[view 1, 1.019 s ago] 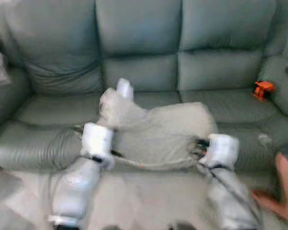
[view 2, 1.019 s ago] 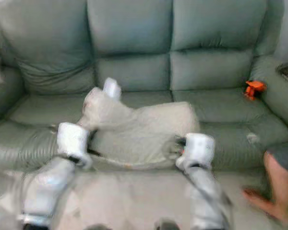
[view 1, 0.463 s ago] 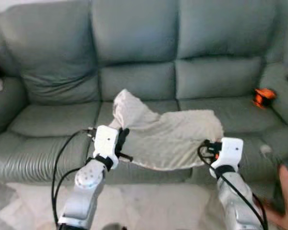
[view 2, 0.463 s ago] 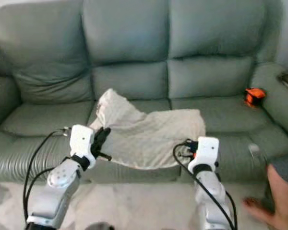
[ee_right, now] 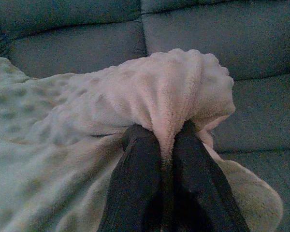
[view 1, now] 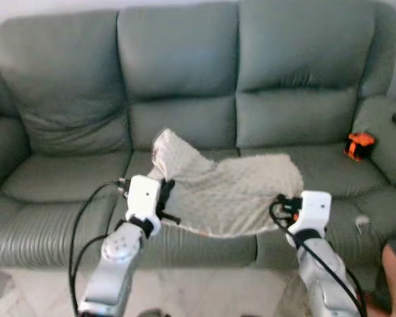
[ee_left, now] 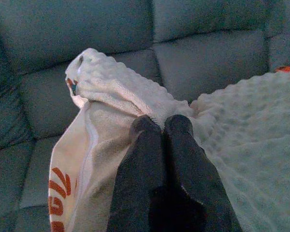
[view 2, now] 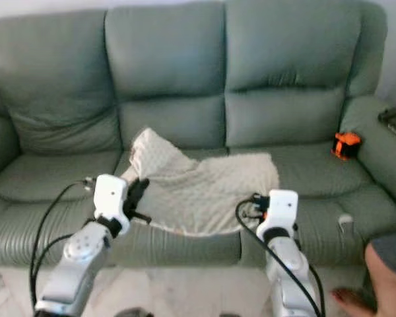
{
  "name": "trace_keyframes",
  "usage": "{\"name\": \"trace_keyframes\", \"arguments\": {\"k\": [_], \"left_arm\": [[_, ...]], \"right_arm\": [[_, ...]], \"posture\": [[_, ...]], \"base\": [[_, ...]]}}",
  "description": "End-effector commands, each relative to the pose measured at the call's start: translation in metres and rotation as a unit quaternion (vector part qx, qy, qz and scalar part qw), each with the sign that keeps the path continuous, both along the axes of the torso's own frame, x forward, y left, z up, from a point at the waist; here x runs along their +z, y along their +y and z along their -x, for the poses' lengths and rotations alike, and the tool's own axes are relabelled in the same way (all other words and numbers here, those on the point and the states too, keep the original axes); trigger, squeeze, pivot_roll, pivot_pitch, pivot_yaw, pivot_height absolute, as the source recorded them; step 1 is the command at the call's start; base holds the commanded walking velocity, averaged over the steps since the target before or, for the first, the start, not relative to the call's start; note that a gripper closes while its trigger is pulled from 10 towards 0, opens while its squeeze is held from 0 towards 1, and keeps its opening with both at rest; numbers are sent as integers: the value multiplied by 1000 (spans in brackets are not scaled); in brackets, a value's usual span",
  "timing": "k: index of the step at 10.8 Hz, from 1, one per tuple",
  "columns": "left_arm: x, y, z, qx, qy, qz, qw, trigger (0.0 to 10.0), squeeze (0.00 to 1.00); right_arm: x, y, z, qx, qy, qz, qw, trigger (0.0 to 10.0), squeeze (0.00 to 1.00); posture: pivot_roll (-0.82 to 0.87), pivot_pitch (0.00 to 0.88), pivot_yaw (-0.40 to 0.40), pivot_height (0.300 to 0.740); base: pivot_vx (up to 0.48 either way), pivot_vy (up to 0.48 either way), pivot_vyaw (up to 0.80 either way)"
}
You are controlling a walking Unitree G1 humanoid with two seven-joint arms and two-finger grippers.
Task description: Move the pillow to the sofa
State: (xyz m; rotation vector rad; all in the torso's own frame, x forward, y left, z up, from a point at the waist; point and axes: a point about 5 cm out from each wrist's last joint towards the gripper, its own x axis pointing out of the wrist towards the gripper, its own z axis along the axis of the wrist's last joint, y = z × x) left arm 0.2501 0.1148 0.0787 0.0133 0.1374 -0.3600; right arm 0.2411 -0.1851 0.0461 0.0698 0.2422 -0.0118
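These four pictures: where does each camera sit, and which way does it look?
Left and right eye views: head, looking down at the sofa; both silver arms show.
Left wrist view: along the left gripper, shut on the pillow.
Right wrist view: along the right gripper, shut on the pillow.
All share the pillow.

Both arms raised forward, left gripper (ee_left: 163,126) jaws closed, right gripper (ee_right: 165,140) jaws pinching

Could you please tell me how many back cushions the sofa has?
3. The sofa's back has one cushion on the left, one in the middle behind the pillow, and one on the right.
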Motion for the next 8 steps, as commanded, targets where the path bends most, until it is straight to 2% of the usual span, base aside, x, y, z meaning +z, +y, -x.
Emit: {"name": "trace_keyframes", "arguments": {"k": [1, 3, 5, 8], "left_arm": [[7, 10, -3, 13, -18, -12, 1000, 10000, 0], [6, 9, -4, 12, -16, -11, 1000, 10000, 0], [7, 9, -3, 12, -16, -12, 1000, 10000, 0], [9, 10, -5, 14, -21, -9, 1000, 10000, 0]], "right_arm": [[8, 15, -6, 28, -22, -15, 999, 10000, 0], [9, 16, -5, 31, -22, -16, 999, 10000, 0], [8, 14, -5, 25, -18, -18, 999, 10000, 0], [6, 15, -5, 29, -12, -16, 999, 10000, 0]], "posture": [[-40, 0, 43, 740], [-40, 0, 44, 740], [-39, 0, 43, 740], [-39, 0, 42, 740]], "base": [[461, 0, 0], [459, 0, 659], [461, 0, 0], [0, 0, 0]]}}
